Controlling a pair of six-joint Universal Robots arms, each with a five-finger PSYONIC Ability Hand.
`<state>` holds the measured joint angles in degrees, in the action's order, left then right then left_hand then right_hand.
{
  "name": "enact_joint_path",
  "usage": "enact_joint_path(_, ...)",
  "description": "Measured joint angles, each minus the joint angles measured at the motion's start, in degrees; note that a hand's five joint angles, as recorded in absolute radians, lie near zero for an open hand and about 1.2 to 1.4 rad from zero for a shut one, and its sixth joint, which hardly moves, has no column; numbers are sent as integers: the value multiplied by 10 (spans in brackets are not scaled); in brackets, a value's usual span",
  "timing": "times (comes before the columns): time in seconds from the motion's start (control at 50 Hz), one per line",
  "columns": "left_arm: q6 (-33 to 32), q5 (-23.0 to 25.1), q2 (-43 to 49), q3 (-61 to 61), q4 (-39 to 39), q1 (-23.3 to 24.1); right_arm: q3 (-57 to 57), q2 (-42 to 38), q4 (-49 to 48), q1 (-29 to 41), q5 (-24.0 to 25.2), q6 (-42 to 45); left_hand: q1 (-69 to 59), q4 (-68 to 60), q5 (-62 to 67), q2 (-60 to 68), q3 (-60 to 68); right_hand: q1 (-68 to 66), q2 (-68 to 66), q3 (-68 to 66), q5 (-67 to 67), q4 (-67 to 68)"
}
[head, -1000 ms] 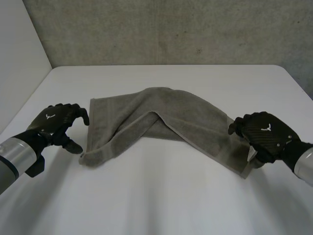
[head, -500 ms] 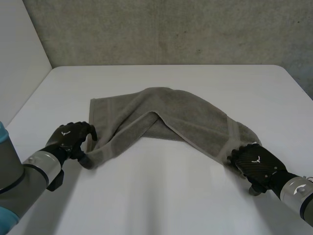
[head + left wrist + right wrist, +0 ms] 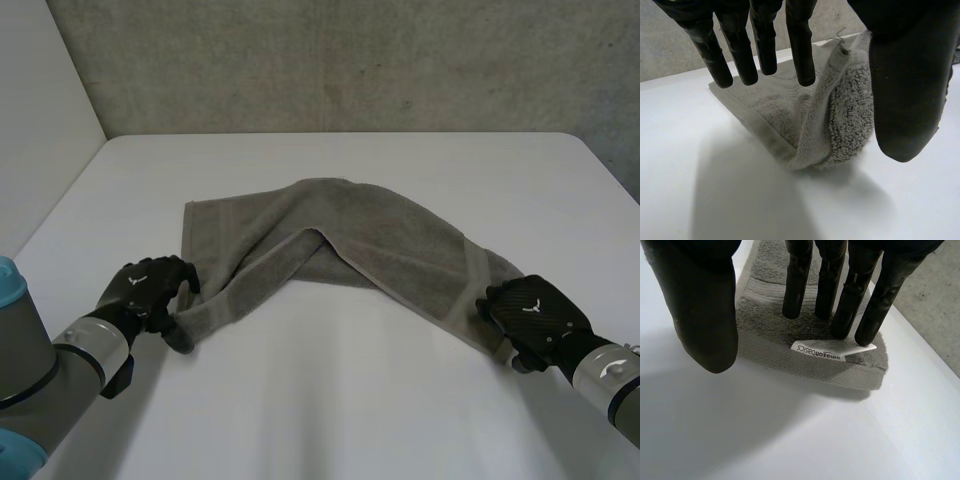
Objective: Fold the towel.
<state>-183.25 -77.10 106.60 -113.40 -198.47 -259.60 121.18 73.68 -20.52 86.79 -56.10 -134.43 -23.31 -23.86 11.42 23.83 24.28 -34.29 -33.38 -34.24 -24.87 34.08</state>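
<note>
A grey-brown towel (image 3: 340, 225) lies on the white table in a bent, half-folded shape, one long edge turned over the middle. My left hand (image 3: 145, 290) is at its near left corner. In the left wrist view that rolled corner (image 3: 840, 120) rises between my straight fingers (image 3: 800, 45) and the thumb (image 3: 905, 75), which rests against it. My right hand (image 3: 530, 312) is on the near right end. There the straight fingers (image 3: 840, 300) stand on the towel (image 3: 770, 320) by a white label (image 3: 822, 351), while the thumb (image 3: 705, 315) hangs apart over bare table.
The white table (image 3: 350, 400) stretches wide in front of the towel and behind it. A grey concrete wall (image 3: 350, 60) runs along the back edge, and a white panel (image 3: 40, 120) stands at the left.
My left hand has come in from the left to the towel's near left corner. My right hand has dropped from the towel's right side onto its near right end.
</note>
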Motion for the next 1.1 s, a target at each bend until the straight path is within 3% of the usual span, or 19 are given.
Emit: enact_joint_path(1.1, -1, 1, 2, -2, -1, 3, -57, -53, -42, 72, -56, -26, 8, 8, -6, -8, -8, -108, -112, -110, -98, 109)
